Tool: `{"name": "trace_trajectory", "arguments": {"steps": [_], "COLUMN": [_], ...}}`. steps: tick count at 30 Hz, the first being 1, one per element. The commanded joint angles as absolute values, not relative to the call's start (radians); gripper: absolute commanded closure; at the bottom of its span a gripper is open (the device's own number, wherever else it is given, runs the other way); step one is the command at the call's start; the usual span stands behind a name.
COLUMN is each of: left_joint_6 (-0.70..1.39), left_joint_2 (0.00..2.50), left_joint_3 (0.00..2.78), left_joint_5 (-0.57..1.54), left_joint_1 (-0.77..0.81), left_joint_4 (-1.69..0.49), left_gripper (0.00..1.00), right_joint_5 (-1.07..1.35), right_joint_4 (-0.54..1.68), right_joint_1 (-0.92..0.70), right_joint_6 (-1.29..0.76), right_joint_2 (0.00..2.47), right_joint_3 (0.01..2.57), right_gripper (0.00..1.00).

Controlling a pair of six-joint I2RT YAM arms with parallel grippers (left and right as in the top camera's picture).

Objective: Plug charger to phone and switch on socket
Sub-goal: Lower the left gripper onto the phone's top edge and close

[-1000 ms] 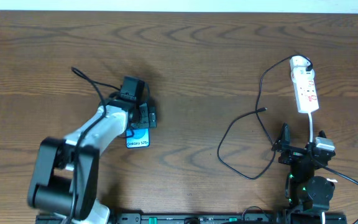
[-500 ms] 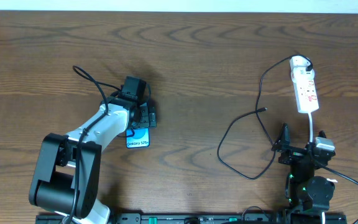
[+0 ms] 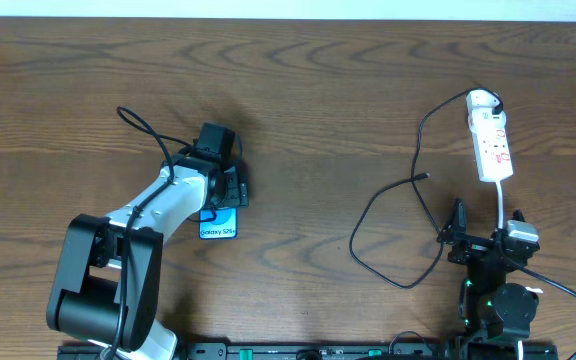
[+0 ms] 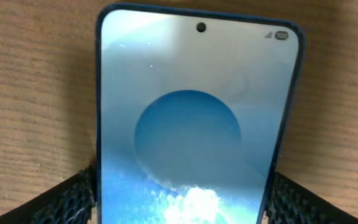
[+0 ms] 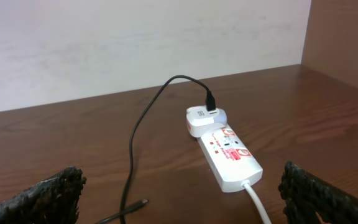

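Note:
The phone (image 3: 219,226) lies flat on the table at the left, its blue screen up and its "Galaxy S25" end toward the front edge. My left gripper (image 3: 224,198) is over it. In the left wrist view the phone (image 4: 191,118) fills the frame, and a black finger is beside each long edge; the left gripper (image 4: 182,196) is still closing on it. The charger (image 3: 420,130) runs from the socket (image 3: 491,140) in a wide loop; its tip (image 3: 425,176) lies free on the table. My right gripper (image 3: 486,224) is open and empty, short of the socket (image 5: 229,155) and the tip (image 5: 143,203).
A white adapter (image 5: 202,118) with the black plug in it sits at the socket's far end. The socket's white cord (image 5: 257,202) trails back toward my right arm. A wall rises behind the table's far edge. The cable loop (image 3: 368,250) lies left of the right arm.
The left jaws have narrowed toward the phone's edges. The phone has shifted slightly left and toward the front. The right arm has not moved.

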State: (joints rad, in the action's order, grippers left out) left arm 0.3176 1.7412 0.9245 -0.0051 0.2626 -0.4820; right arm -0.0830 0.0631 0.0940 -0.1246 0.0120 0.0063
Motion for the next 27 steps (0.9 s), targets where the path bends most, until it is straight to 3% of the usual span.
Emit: {"name": "trace_trajectory", "arguments": {"steps": [1,4,11,27], "left_joint_6": [0.316,0.316,0.316,0.316], "left_joint_2": [1.790,1.790,1.790,1.790], "left_joint_3": [0.893,0.893,0.893,0.893], "left_joint_5": [-0.008,-0.007,0.018,0.018], "left_joint_1": [0.262,0.262,0.262,0.262], "left_joint_4": [-0.516,-0.520,-0.524,-0.550], "left_gripper": [0.18,0.26,0.30,0.31], "right_joint_5": [-0.091,-0.091,-0.091,-0.091], "right_joint_4": [0.065,0.065,0.065,0.065], "right_joint_1": [0.092,0.092,0.092,0.092], "right_joint_6": [-0.118,-0.118,-0.118,-0.118], "right_joint_2": [0.006,0.006,0.006,0.006], "right_joint_3": [0.005,0.005,0.005,0.005], "right_gripper": [0.01,0.01,0.01,0.01]}}
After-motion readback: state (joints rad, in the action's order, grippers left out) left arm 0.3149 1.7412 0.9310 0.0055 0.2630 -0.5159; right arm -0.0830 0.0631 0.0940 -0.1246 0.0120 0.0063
